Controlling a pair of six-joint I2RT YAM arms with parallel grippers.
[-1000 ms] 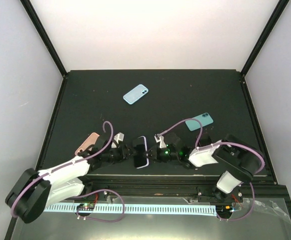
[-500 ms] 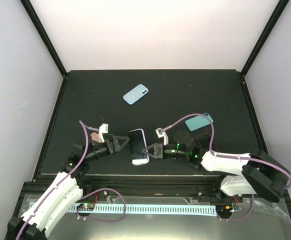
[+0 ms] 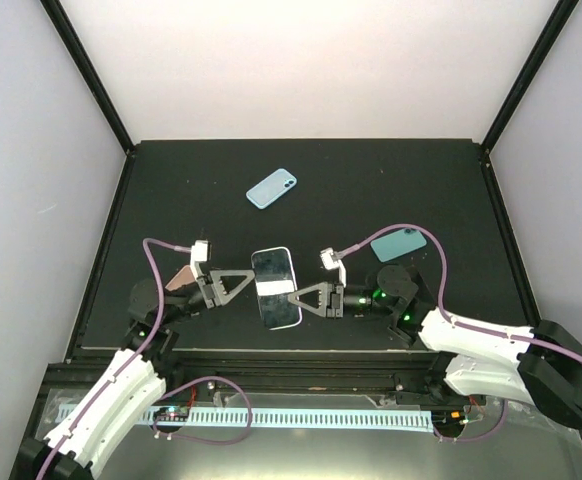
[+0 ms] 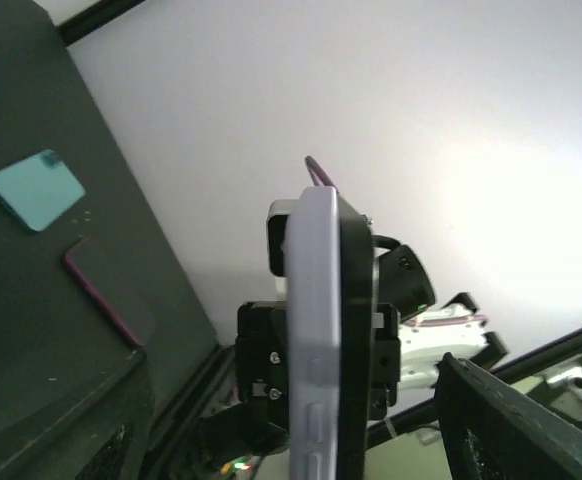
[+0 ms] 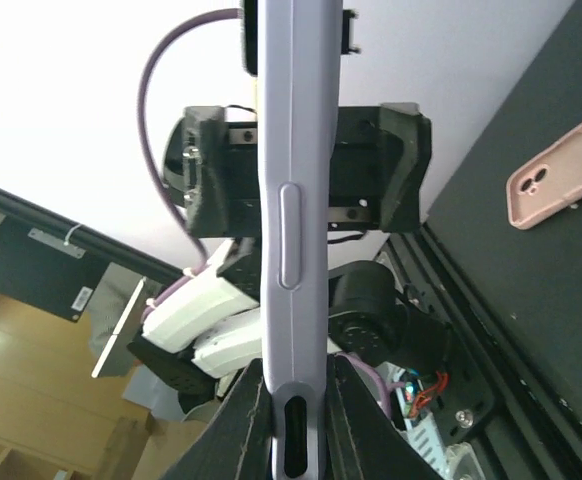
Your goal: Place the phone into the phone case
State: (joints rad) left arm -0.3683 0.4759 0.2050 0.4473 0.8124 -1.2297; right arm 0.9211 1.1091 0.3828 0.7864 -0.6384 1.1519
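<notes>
While pinching the phone by one edge in the clenched right gripper, with left gripper splayed free, risks a slip onto the near edge of the worktop.

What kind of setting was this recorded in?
Probably a lab test cell for robot manipulation: a black tabletop boxed in by white panels and black frame posts, with two arms bolted at its near edge.

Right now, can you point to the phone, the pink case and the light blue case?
phone (image 3: pixel 274 272): top camera, on its dark screen.
pink case (image 5: pixel 561 180): right wrist camera, on the middle of its back.
light blue case (image 3: pixel 271 188): top camera, on the middle of its back.
</notes>
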